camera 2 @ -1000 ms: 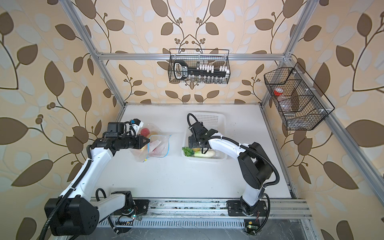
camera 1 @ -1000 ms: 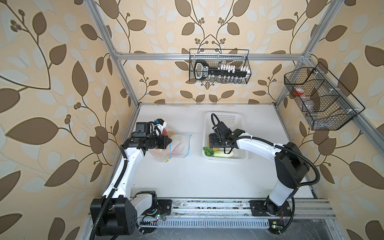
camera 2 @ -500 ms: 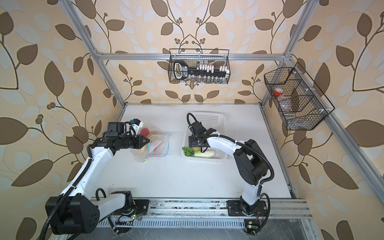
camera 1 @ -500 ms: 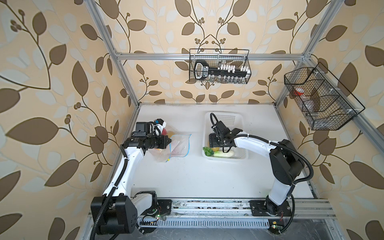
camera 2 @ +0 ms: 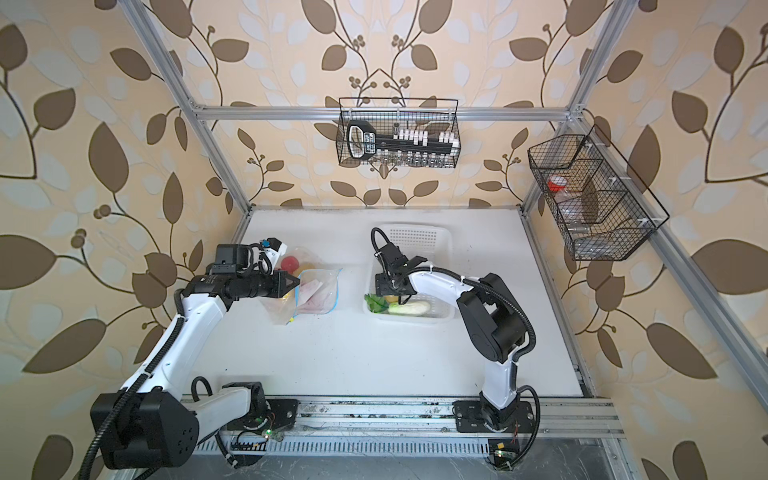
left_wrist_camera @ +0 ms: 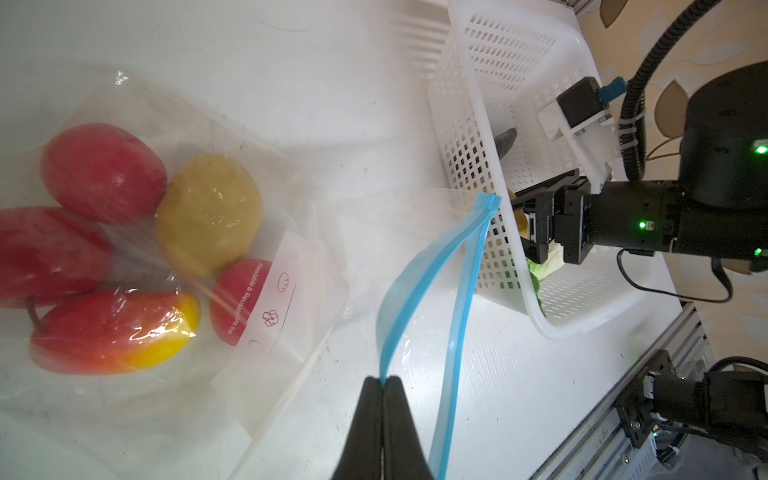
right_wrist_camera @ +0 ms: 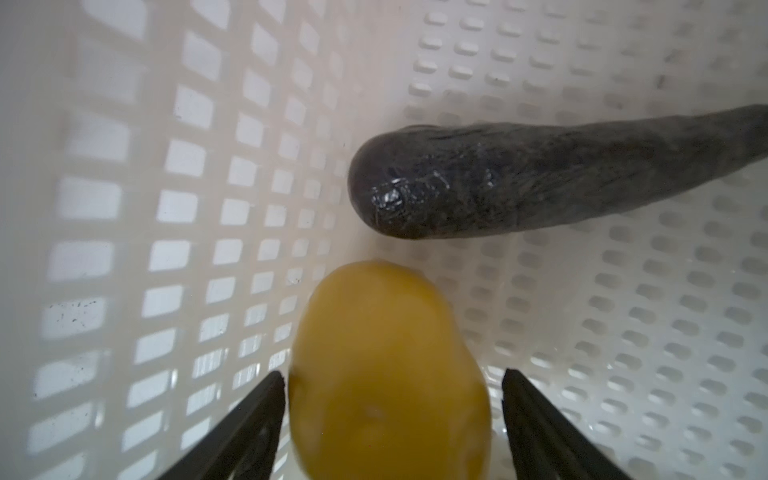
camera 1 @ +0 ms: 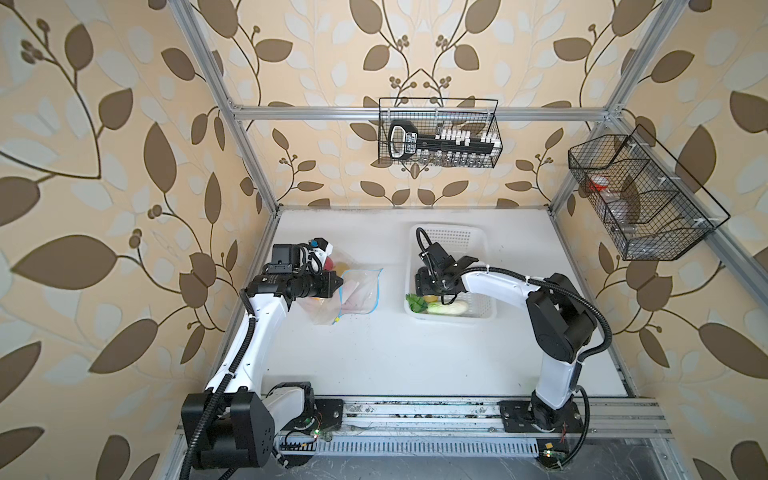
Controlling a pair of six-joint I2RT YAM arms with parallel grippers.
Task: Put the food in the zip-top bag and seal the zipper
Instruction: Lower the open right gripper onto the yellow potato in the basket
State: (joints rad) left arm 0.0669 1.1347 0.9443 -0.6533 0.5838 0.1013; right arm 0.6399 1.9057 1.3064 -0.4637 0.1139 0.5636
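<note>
Blue zipper [left_wrist_camera: 419,291] of the clear zip-top bag [left_wrist_camera: 286,316] is pinched on one side by the pressed-together left gripper [left_wrist_camera: 382,380], mouth gaping above the tabletop [left_wrist_camera: 519,395]; three red apples [left_wrist_camera: 104,166], a yellow potato [left_wrist_camera: 210,212] and a red-yellow fruit [left_wrist_camera: 112,332] are bagged. In the white basket [right_wrist_camera: 187,208], a cabbage [camera 1: 449,308] lies nearest, a yellow potato [right_wrist_camera: 386,324] is straddled by the spread right gripper [right_wrist_camera: 393,375], an eggplant [right_wrist_camera: 519,183] beyond.

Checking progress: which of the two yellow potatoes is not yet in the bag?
The potato in the white basket, between the fingers of the right tool, beside the dark eggplant. The other potato lies inside the clear bag among red apples.
</note>
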